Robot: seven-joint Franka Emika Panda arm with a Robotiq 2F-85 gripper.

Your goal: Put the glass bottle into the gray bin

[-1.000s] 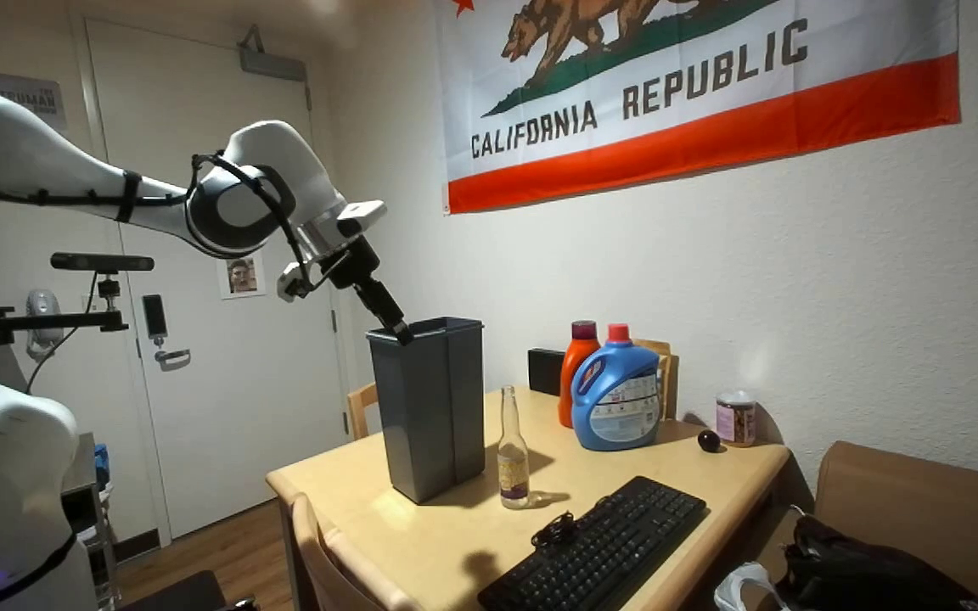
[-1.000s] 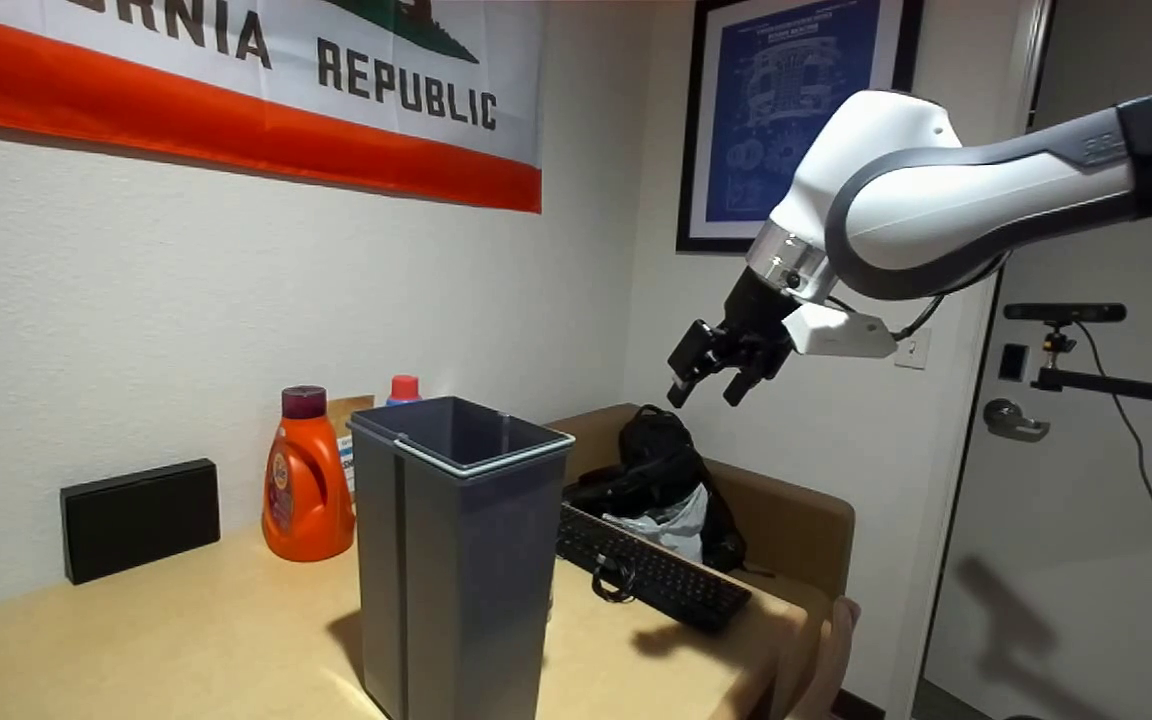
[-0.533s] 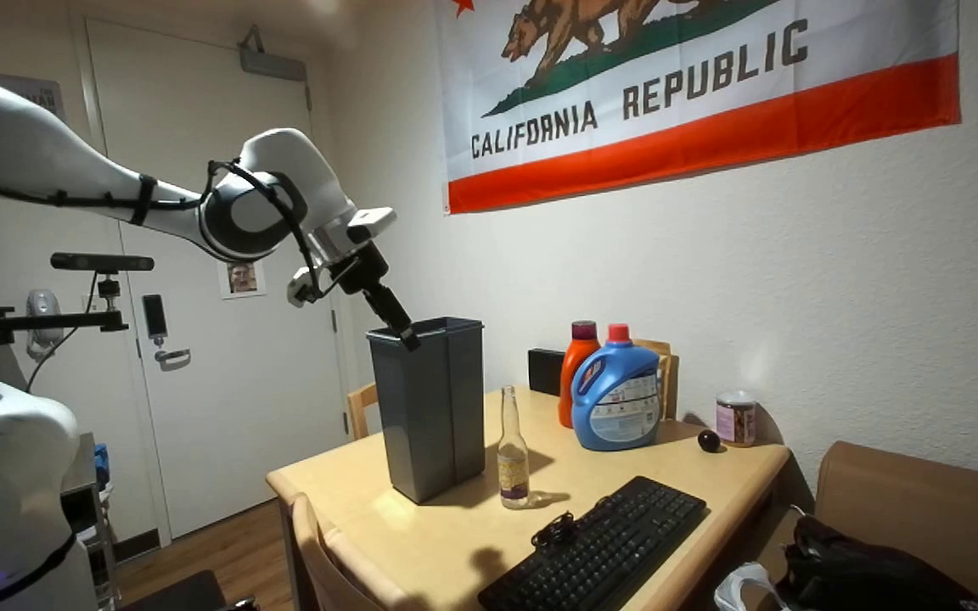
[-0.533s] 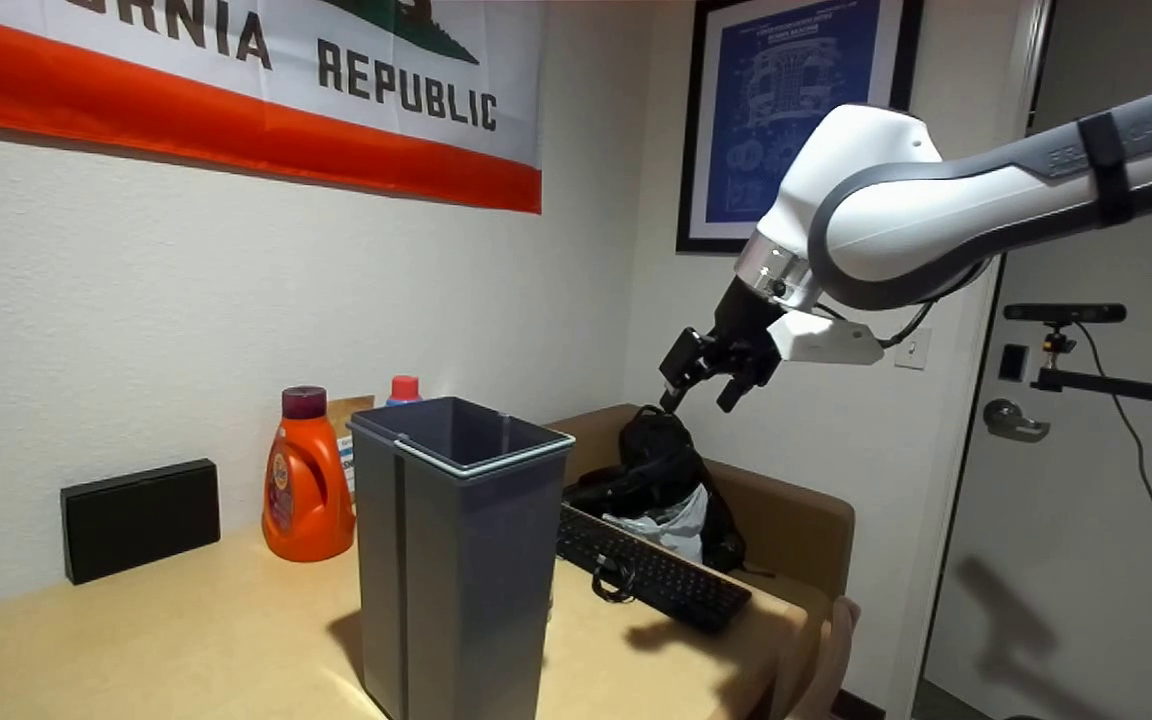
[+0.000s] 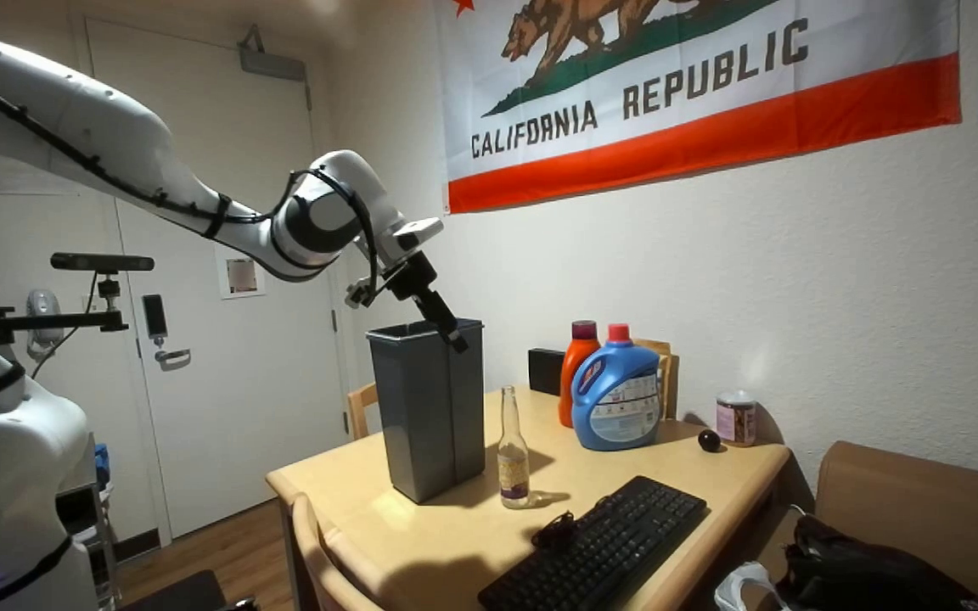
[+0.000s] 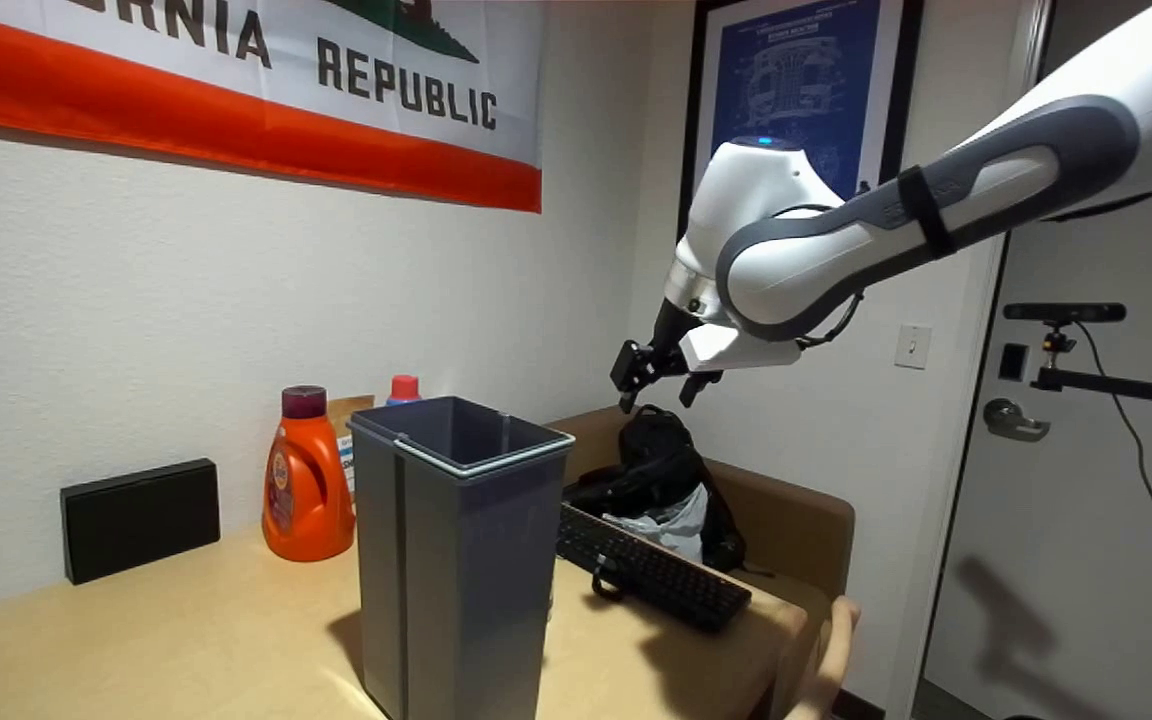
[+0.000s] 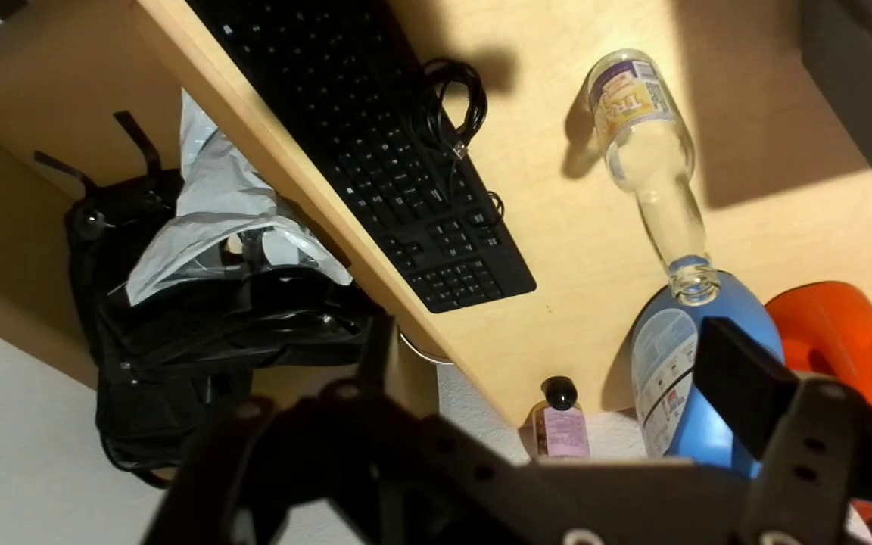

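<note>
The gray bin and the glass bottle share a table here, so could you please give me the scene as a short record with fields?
glass bottle: upright on the table, apart from the gray bin
gray bin: upright, open-topped, its inside bottom hidden
gripper: open, empty, raised off the table
also on the table: black keyboard, blue jug, orange jug
task status: bottle not yet in the bin

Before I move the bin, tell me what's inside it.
The bin shows only bare upper inner walls in an exterior view; its near sides cover the bottom, so anything lying there would be hidden. The bottle stands outside, on the table.
</note>
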